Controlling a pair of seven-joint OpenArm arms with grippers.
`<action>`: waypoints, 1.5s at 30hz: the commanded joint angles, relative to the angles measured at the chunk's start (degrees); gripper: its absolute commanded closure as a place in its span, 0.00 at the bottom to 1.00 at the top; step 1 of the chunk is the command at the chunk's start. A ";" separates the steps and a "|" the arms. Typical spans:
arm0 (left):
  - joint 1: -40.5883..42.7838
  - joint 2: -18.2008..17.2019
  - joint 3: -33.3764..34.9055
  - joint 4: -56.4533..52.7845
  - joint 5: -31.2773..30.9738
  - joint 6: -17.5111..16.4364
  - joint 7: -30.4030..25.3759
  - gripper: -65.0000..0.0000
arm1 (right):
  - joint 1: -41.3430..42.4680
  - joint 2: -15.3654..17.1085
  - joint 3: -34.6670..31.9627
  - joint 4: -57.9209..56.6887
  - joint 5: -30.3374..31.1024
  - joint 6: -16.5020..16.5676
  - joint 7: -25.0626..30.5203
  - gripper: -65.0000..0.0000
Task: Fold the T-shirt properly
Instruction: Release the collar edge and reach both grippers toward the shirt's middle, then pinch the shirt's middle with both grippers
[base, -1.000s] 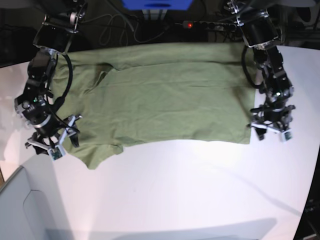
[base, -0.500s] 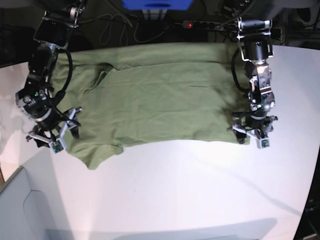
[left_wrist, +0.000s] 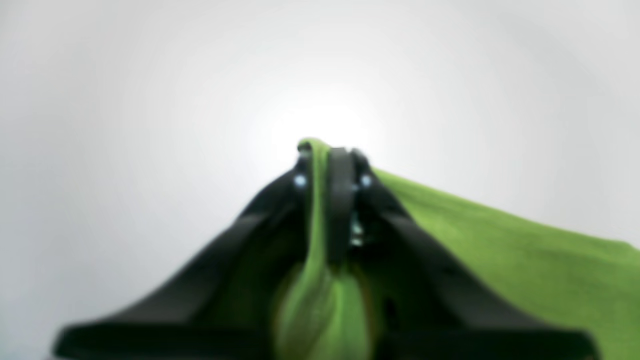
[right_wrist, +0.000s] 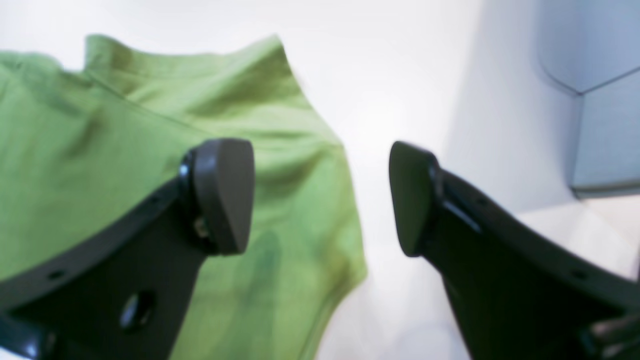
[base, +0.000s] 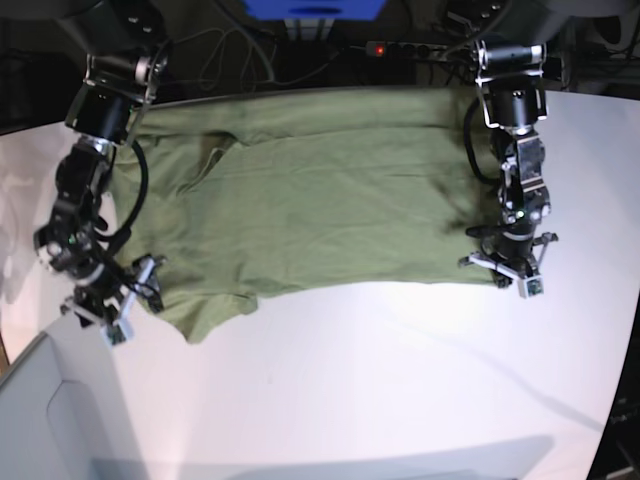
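Observation:
The olive-green T-shirt (base: 320, 190) lies spread flat across the white table (base: 400, 380), collar end toward the view's left. My left gripper (base: 503, 272) is at the shirt's near right corner. In the left wrist view it (left_wrist: 332, 165) is shut on a pinched fold of the shirt (left_wrist: 525, 260). My right gripper (base: 130, 298) is at the near sleeve on the view's left. In the right wrist view it (right_wrist: 317, 197) is open, one finger (right_wrist: 222, 195) over the sleeve cloth (right_wrist: 100, 150), the other (right_wrist: 412, 200) over bare table.
A pale grey bin (base: 50, 420) stands at the near left corner, close to my right gripper, and also shows in the right wrist view (right_wrist: 600, 100). Cables and a power strip (base: 400, 48) run along the dark far edge, by a blue object (base: 315, 8).
My left gripper moved from beside the hem onto the shirt's near right corner and closed on it. My right gripper moved nearer along the sleeve. The shirt's left side shifted slightly.

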 joint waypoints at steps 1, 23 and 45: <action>-0.25 -0.13 0.18 0.12 -0.11 -0.14 2.58 1.00 | 3.43 0.56 0.09 -2.00 0.67 0.00 1.68 0.38; 1.42 0.05 0.27 0.65 -0.02 -0.14 2.67 1.00 | 21.37 0.56 0.00 -47.98 0.67 -7.30 27.09 0.38; 4.15 0.05 0.18 3.28 -0.11 -0.14 2.67 1.00 | 11.17 1.61 -11.95 -30.22 0.93 -13.98 25.07 1.00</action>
